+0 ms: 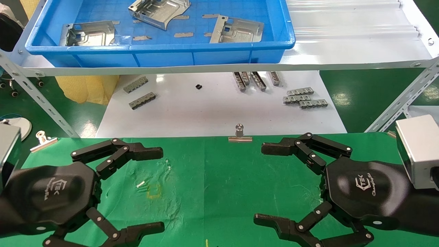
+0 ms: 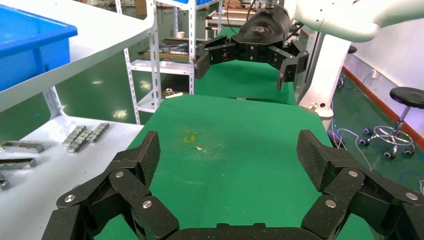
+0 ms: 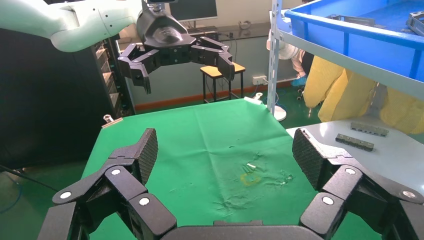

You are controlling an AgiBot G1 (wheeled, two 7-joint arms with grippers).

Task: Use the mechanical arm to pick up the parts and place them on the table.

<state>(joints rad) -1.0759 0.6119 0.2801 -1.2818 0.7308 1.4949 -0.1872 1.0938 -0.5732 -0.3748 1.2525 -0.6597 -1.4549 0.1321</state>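
Beyond left gripper (image 1: 161, 187), parts (image 1: 236, 30) in tray (image 1: 164, 55)

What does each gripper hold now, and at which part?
Nothing. The left gripper and the right gripper are both open and empty above the table; the parts lie in the bin.

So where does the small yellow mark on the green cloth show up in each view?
Head view: yellow mark lower centre-left, between both open grippers.
Left wrist view: mid-frame, beyond the left gripper fingers.
Right wrist view: between the right gripper fingers.
Shared landmark: green cloth table.
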